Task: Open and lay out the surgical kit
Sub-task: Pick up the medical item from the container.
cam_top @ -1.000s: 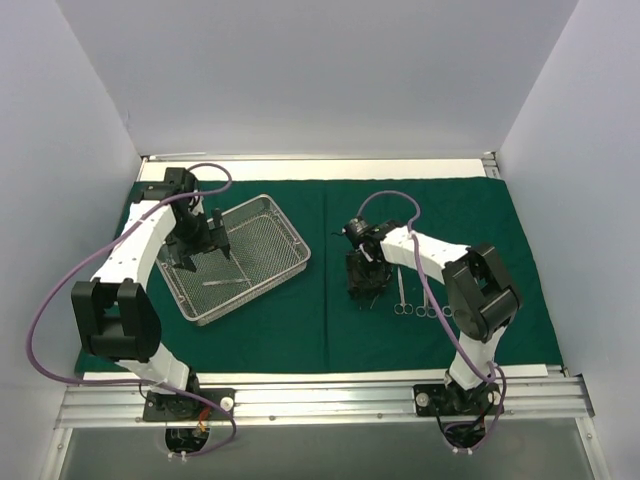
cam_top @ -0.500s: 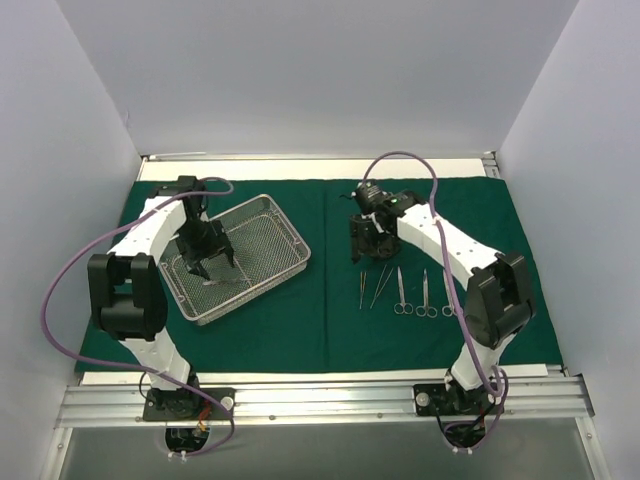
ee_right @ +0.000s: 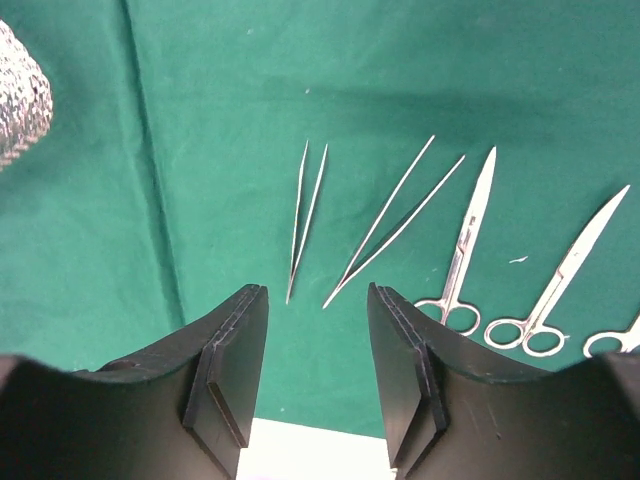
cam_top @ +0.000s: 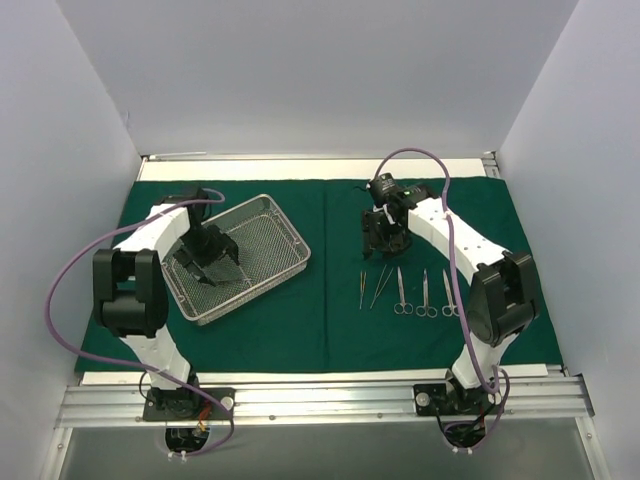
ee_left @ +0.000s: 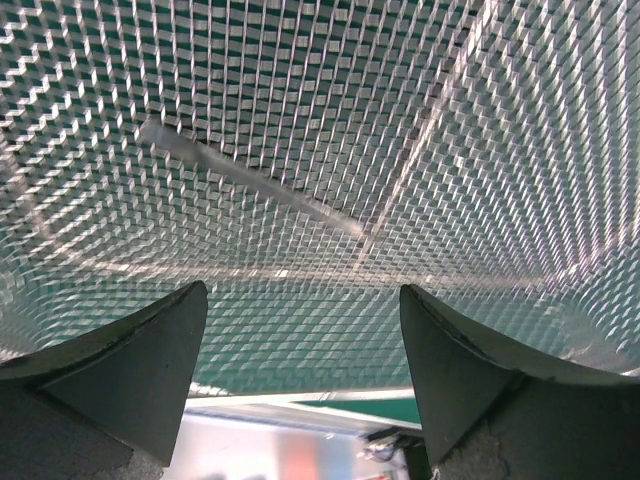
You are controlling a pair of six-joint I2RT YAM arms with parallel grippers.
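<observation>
The green cloth [cam_top: 330, 330] lies open and flat over the table. The tray [cam_top: 265, 240] sits on its left half, turned at a slant. One slim tool [ee_left: 250, 180] lies on the mesh floor. It is blurred in the left wrist view, and from above I can barely pick it out beside the arm. The left claw [ee_left: 300, 292] hangs close over the mesh, its fingers [ee_left: 130, 370] spread wide with nothing between them.

On the cloth's right half a row lies side by side: two tweezers [ee_right: 305, 215] and three scissors [ee_right: 465, 250], the rings toward the arm bases. The last scissors is cut off at the edge of the right wrist view. The right claw [ee_right: 315, 290] hovers at the far side of the row, near the tweezers, spread open and empty. From above, its fingers are hard to tell from the dark wrist.
</observation>
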